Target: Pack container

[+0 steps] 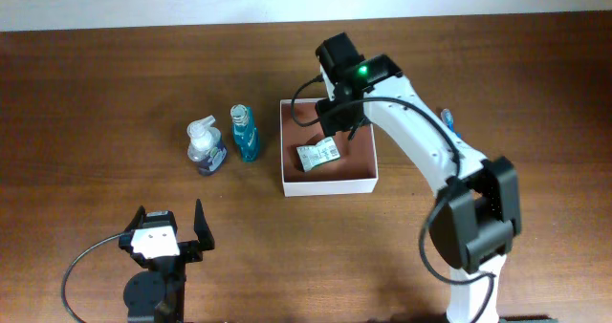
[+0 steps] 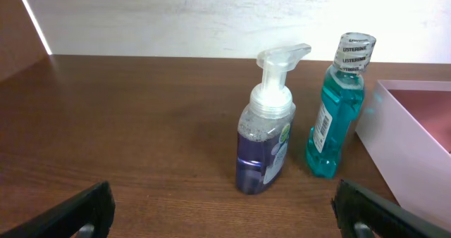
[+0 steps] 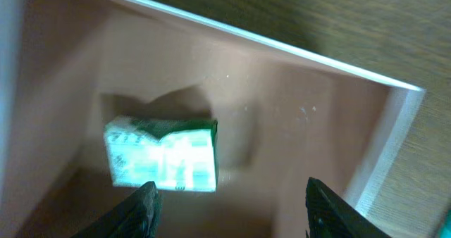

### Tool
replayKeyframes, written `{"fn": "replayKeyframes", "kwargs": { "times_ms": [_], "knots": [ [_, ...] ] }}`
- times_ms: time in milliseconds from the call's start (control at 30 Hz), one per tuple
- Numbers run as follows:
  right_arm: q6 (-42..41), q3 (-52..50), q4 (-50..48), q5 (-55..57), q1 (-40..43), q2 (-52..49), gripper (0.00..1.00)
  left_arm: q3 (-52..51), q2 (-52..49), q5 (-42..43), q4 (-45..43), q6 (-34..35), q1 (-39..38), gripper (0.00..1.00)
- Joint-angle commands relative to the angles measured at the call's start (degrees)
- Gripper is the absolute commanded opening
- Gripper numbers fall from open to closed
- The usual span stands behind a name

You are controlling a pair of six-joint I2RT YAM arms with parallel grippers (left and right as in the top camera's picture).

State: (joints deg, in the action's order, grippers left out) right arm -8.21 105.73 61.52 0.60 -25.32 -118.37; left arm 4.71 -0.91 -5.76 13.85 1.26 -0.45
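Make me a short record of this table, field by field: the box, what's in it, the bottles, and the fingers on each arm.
box: square, shallow, white walls, right of centre on the table
in the box: one small green and white packet, lying flat
outside the box: soap bottle and mouthwash bottle, both upright, left of it; mouthwash nearer
left fingers: wide apart, empty, facing the bottles
right fingers: apart, over the packet inside the box, not gripping it
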Motion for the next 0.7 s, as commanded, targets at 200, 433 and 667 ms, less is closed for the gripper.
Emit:
{"fn": "replayKeyframes", "kwargs": {
  "times_ms": [200, 433, 667],
  "knots": [
    [0.42, 3.08, 5.90, -1.49, -0.15, 6.58, 0.60, -0.50, 0.28, 1.03, -0.35, -0.90, 0.31, 0.99],
    [1.27, 3.08, 6.47, -5.11, -0.31, 6.58, 0.60, -0.50, 0.28, 1.03, -0.35, -0.90, 0.31, 0.99],
    [6.51, 2.97, 6.54, -4.59, -2.75, 6.45, 0.61, -0.50, 0.28, 1.03, -0.35, -0.90, 0.31, 0.99]
  ]
}}
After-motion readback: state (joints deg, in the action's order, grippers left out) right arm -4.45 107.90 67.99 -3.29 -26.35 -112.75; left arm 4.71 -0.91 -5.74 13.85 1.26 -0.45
